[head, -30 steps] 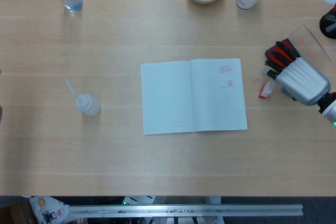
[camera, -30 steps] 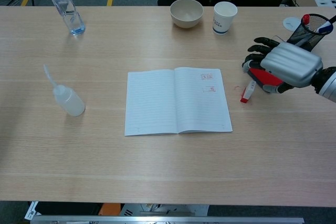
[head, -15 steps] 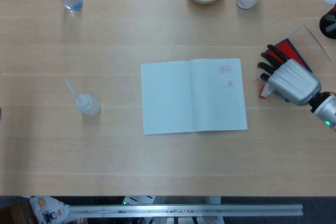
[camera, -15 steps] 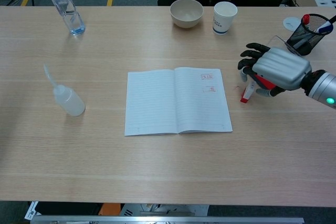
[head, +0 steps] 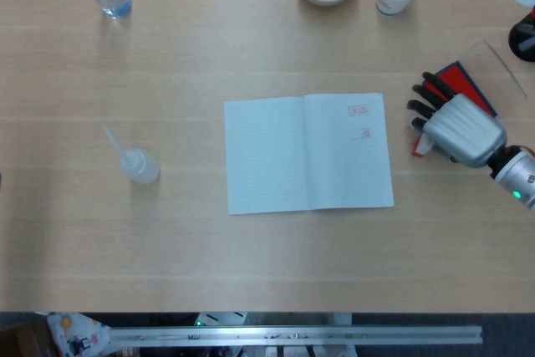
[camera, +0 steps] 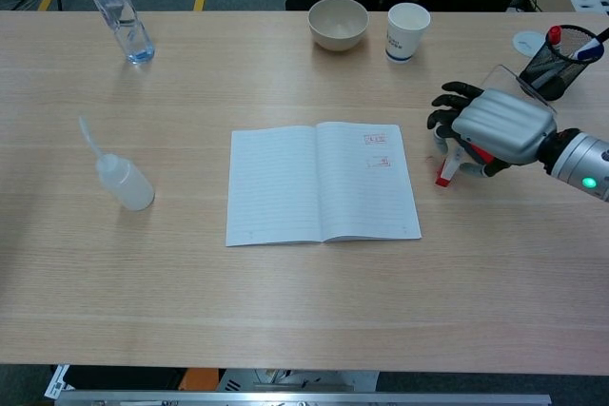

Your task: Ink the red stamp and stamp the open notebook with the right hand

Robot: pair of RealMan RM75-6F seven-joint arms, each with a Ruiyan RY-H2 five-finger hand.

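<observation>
the right hand (camera: 490, 126) hovered low over the stamp (camera: 445, 169), which lay on the table (camera: 285, 311) just beside the notebook's (head: 308, 153) right edge, at about three o'clock from it; the fingers (head: 424, 98) looked spread above the stamp's upper end, not closed on it, though the palm hid whether any touched; behind the hand, at one o'clock, sat the ink pad (head: 462, 82) with its clear lid raised; the notebook lay open, two red marks (head: 359, 121) already on its right page; the step in hand seemed to be the pick-up of the stamp; next the fingers would need to close round its body and lift it upright, then carry it to the pad; the left hand was in neither view.
</observation>
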